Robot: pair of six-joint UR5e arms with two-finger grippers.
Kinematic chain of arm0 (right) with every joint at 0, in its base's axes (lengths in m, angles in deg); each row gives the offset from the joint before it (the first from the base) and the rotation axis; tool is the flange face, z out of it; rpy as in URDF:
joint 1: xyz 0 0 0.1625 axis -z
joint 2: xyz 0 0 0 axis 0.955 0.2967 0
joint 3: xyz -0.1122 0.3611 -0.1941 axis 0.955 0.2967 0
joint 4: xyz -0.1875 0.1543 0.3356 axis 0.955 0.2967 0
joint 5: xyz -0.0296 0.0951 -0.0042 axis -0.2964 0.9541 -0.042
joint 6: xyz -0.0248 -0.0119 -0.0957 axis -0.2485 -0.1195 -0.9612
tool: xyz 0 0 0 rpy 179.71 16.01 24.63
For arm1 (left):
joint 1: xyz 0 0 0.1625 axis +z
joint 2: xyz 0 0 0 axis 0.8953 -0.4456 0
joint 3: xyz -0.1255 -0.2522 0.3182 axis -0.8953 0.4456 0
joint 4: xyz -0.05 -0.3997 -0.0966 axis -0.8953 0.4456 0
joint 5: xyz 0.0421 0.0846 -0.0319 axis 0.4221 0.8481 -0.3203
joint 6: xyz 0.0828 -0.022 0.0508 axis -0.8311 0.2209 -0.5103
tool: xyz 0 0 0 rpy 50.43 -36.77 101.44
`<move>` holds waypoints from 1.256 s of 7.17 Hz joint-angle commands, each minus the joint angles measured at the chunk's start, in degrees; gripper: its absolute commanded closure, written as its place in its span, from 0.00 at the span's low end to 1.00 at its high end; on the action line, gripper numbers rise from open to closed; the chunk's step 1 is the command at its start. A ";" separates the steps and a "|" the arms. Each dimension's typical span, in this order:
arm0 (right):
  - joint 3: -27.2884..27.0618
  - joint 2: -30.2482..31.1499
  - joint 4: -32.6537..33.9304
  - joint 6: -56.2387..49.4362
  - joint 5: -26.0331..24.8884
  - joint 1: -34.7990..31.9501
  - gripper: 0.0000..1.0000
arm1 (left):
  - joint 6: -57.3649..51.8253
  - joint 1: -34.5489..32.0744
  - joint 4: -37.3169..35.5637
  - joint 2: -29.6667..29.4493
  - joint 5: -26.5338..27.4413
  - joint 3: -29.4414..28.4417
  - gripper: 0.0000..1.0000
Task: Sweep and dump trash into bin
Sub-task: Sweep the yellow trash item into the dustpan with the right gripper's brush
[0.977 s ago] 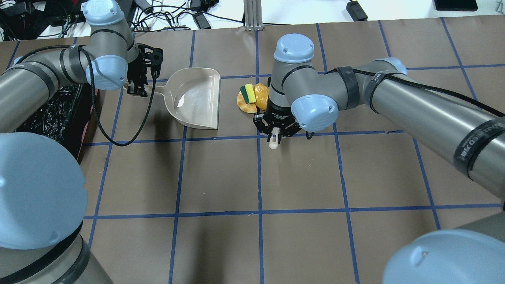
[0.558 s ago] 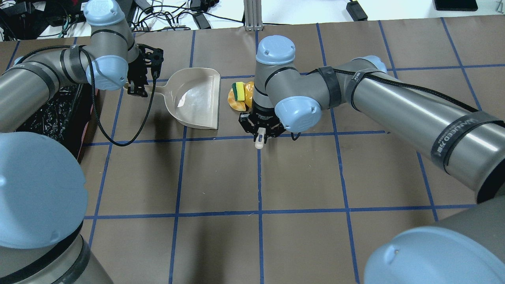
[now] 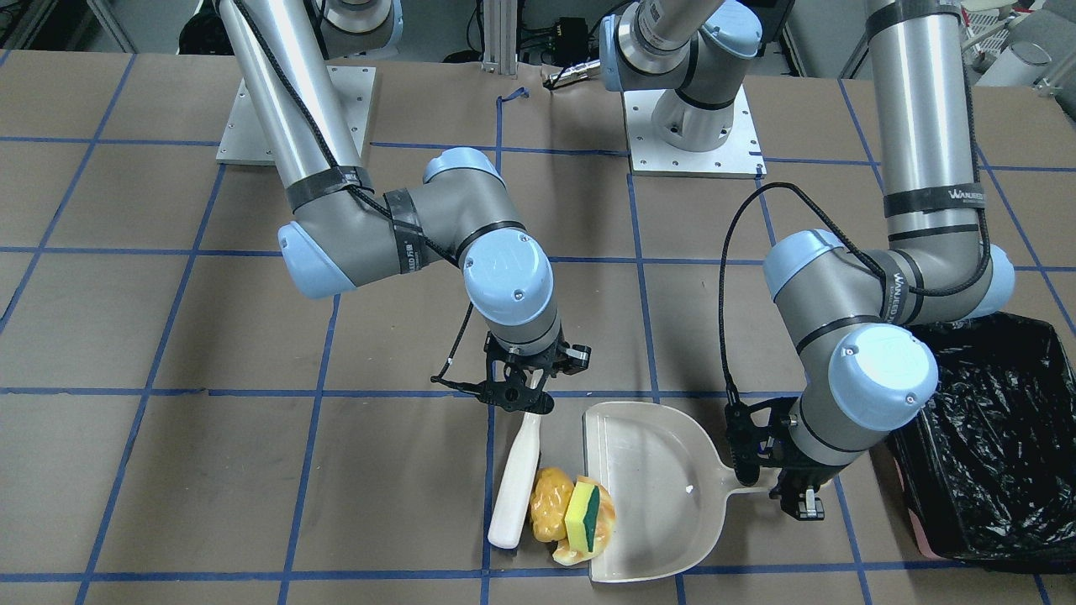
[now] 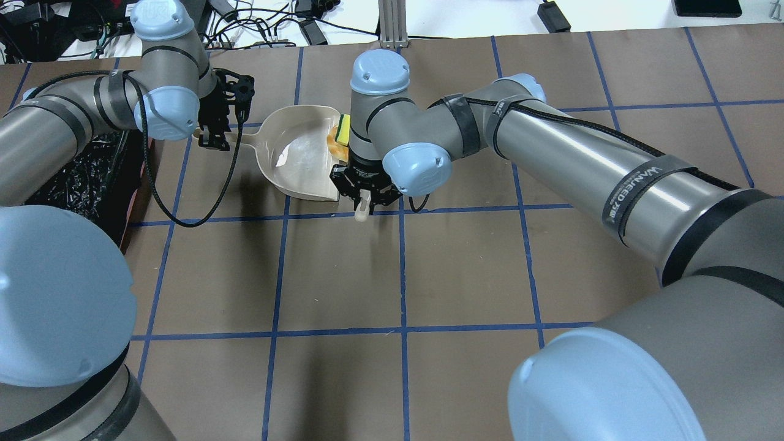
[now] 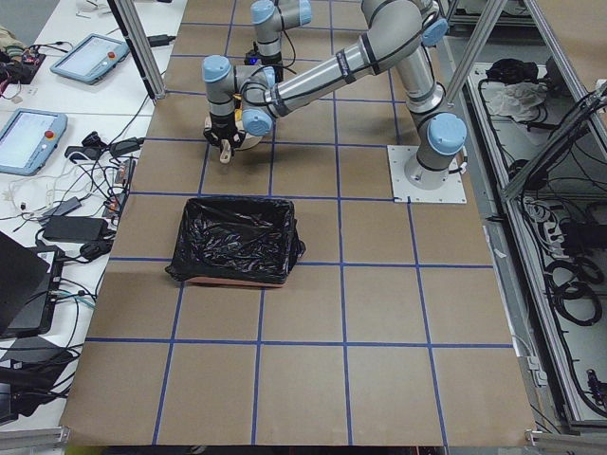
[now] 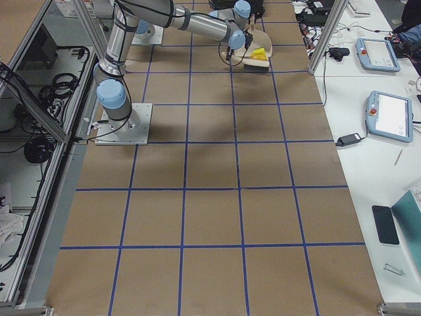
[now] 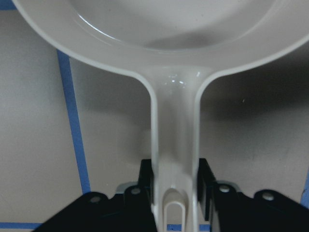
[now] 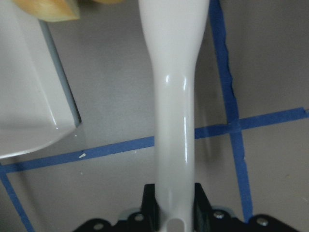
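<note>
The trash, golden-brown bread pieces (image 3: 551,504) and a yellow-green sponge (image 3: 588,509), lies at the open lip of the beige dustpan (image 3: 656,487); the sponge straddles the lip. My right gripper (image 3: 521,395) is shut on the handle of a white brush (image 3: 517,483), whose head rests against the bread on the side away from the pan. The right wrist view shows the brush handle (image 8: 174,121) between the fingers. My left gripper (image 3: 794,491) is shut on the dustpan handle (image 7: 174,145). The black-lined bin (image 3: 992,445) stands beside the left arm. In the overhead view the right arm hides most of the trash (image 4: 339,131).
The brown table has a blue tape grid (image 4: 401,269). The two arm bases (image 3: 689,126) stand at the robot's edge. Cables and devices (image 4: 269,24) lie beyond the far edge. The bin (image 5: 237,239) sits about one grid square from the dustpan (image 5: 248,140).
My right arm has swept the brush and the trash leftward in the overhead view, up to the dustpan's lip. The left arm and the dustpan have not moved.
</note>
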 commanded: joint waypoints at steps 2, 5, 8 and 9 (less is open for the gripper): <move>3.30 -1.93 1.69 4.18 2.02 -2.97 1.00 | 0.00 -0.09 -0.07 0.00 0.00 0.00 0.99; 4.10 -3.17 6.08 8.66 4.65 -5.78 1.00 | 0.00 -0.09 -0.07 0.00 0.00 0.09 0.99; 4.28 -3.08 7.06 13.74 7.81 -7.45 1.00 | -0.09 -0.01 -0.07 0.00 -0.09 0.09 0.99; 5.41 -3.08 7.40 15.94 8.00 -7.98 1.00 | -0.18 -0.01 -0.15 0.00 -0.26 0.18 0.99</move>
